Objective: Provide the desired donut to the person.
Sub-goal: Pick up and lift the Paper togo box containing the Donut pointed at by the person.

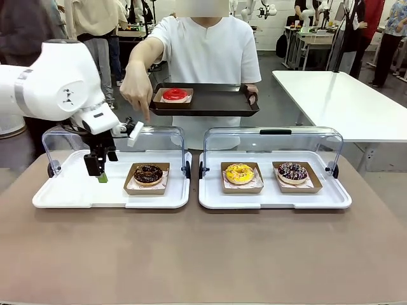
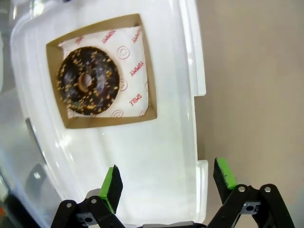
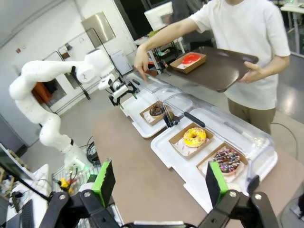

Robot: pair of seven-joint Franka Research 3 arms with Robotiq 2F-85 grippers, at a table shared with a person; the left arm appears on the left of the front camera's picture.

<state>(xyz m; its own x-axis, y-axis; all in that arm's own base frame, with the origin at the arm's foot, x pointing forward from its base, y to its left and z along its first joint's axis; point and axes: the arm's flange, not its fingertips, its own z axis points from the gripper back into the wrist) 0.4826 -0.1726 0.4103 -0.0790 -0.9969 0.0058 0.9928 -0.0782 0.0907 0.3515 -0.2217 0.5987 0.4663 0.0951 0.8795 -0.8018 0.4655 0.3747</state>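
Gripper L (image 1: pixel 100 175) spread over tray (image 1: pixel 70 190) beside choc donut (image 1: pixel 148 174); gripper R (image 3: pixel 160 180) spread, empty.

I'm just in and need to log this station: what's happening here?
A person in a white shirt holds a dark rectangular tray carrying a red glazed donut and points a hand down toward the left clear-lidded white tray. There the left tool hangs open beside the chocolate sprinkled donut in its cardboard box, touching nothing.

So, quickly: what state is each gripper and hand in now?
Left gripper: open, empty.
Right gripper: open, empty.
Pointing hand: empty.
Other hand: holding the black tray.
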